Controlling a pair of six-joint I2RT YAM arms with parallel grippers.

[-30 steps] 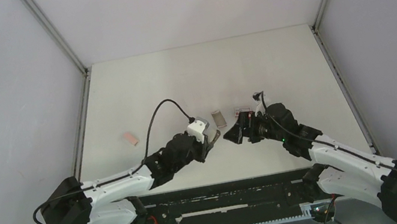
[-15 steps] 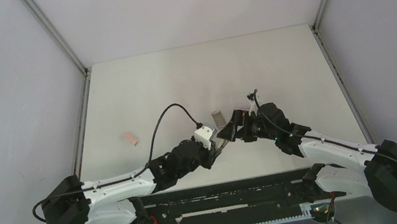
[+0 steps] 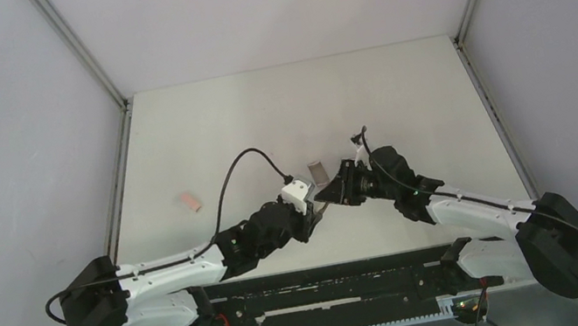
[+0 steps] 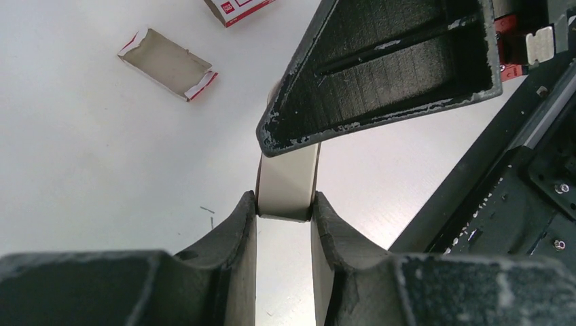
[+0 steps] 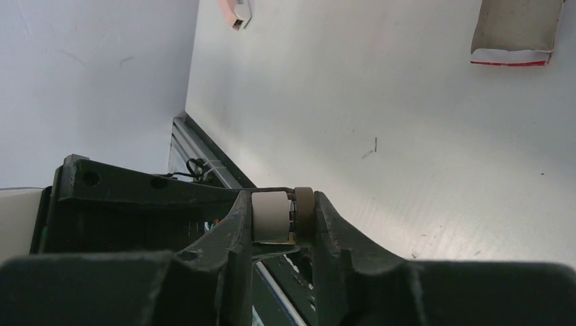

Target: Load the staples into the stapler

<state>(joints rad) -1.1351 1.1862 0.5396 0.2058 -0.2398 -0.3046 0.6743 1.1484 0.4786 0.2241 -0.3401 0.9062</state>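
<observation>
Currently the stapler (image 4: 288, 180) hangs clear of the desk (image 4: 81, 156), held between both claws. The left claw (image 4: 284, 207) is clamped on its pale lower end, a finger pressed to each side. The right claw (image 5: 282, 219) is closed tight on the other end, one dark finger lying across just above the left claw's tips. Ahead and left of the left claw, well apart from it, the staples' inner tray (image 4: 167, 64) lies flat on the desk, with the red-printed white box (image 4: 238, 8) just beyond. A small pink piece (image 5: 235, 9) lies far ahead of the right claw.
</observation>
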